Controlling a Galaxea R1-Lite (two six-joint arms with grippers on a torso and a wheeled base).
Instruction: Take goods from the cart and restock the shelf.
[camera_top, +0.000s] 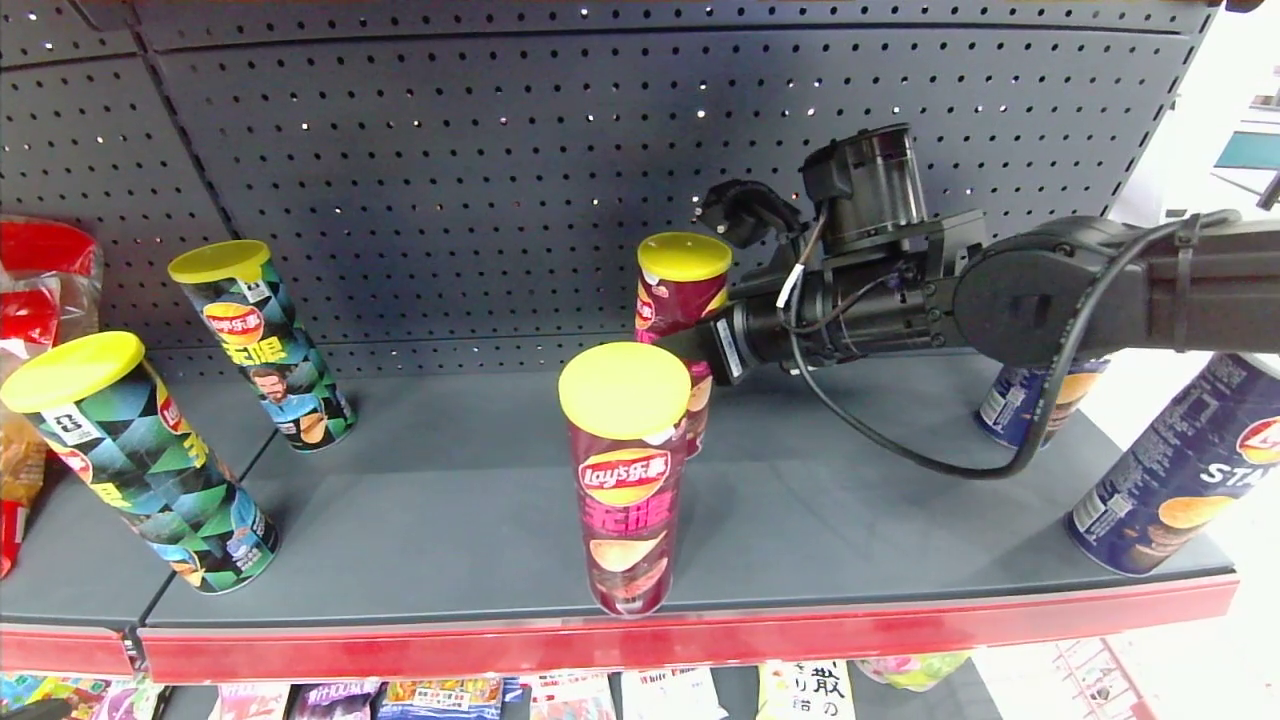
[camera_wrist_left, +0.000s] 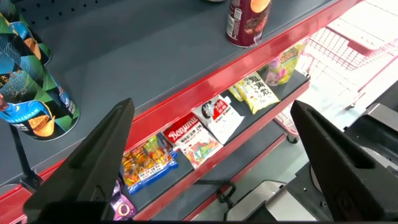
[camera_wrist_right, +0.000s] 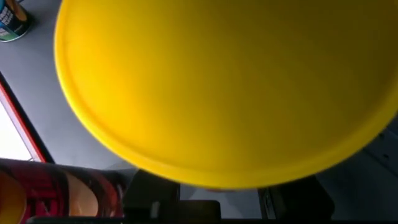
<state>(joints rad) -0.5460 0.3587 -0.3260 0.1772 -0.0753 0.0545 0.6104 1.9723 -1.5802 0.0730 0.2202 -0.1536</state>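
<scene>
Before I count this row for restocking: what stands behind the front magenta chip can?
A second magenta can, yellow-lidded, gripped by the right gripper. Its lower part is mostly covered by the front can.

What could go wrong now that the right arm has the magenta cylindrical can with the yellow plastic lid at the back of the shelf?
1. The right gripper grips the rear magenta can just behind the front magenta can, which stands by the red shelf edge; withdrawing could knock that one off.
2. The black cable hangs beside the dark blue can and might snag it.
</scene>
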